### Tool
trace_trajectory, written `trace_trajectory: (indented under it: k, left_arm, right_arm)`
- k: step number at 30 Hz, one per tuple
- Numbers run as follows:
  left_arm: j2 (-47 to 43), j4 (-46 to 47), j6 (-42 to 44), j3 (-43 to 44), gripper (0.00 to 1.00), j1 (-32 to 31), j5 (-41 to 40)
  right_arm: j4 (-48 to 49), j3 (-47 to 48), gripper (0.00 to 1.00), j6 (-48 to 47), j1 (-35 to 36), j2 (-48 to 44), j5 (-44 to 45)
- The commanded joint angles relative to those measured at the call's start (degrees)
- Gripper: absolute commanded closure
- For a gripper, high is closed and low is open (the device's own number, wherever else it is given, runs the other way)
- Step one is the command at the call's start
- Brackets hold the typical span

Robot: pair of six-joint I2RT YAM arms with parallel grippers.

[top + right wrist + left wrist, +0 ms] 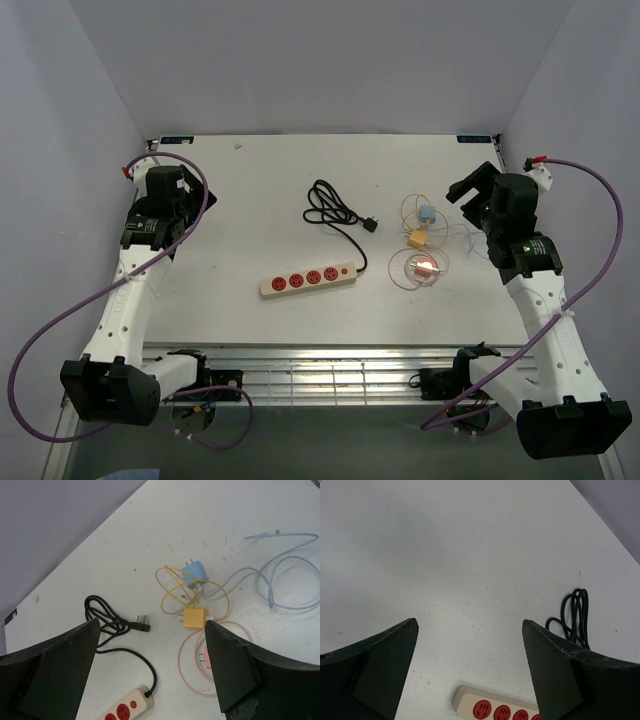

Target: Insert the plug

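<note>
A cream power strip (309, 279) with red sockets lies mid-table; its black cord (330, 210) coils behind it and ends in a black plug (371, 224). The strip also shows in the left wrist view (492, 707) and the right wrist view (126, 708). Three small chargers lie right of it: blue (195, 572), yellow (195, 618) and pink (206, 656), the pink one partly hidden by my right finger. My left gripper (470, 630) is open and empty, above the table left of the strip. My right gripper (150, 630) is open and empty, above the chargers.
A light blue cable (280, 575), a yellow cable loop (170, 592) and a pink cable loop (187, 672) lie tangled around the chargers. Grey walls enclose the table on the left, right and back. A metal rail (320, 375) runs along the near edge.
</note>
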Motion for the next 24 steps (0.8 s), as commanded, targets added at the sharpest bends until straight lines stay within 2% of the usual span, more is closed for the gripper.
trace_trajectory:
  k: [1,6,11,15,19,24]
  left_arm:
    - [-2.4,0.1,-0.3,0.3,0.04,0.1,-1.9]
    - [-2.9,0.0,-0.3,0.6,0.04,0.1,-2.2]
    - [-2.9,0.3,-0.5,0.7,0.03,0.1,-1.6]
    - [-2.6,0.0,0.1,0.7,0.02,0.1,-2.0]
    - [-2.5,-0.1,-0.2,0.4,0.02,0.1,-2.5]
    - [-1.2,0.0,-0.3,0.6,0.02,0.1,-1.4]
  right_arm:
    - [-1.9,1.3,0.1,-5.9,0.1,-0.3,-0.4]
    - [2.1,-4.4,0.1,-5.9,0.1,-0.9,-7.3]
    - [2.2,-10.2,0.1,5.8,0.1,3.6,-12.0]
    - [3.6,-14.9,0.1,14.2,0.1,5.6,-9.1]
    - [4.6,-18.5,0.1,16.6,0.1,8.0,-8.4]
    - [6.0,-20.5,0.07,20.5,0.0,14.7,-12.4]
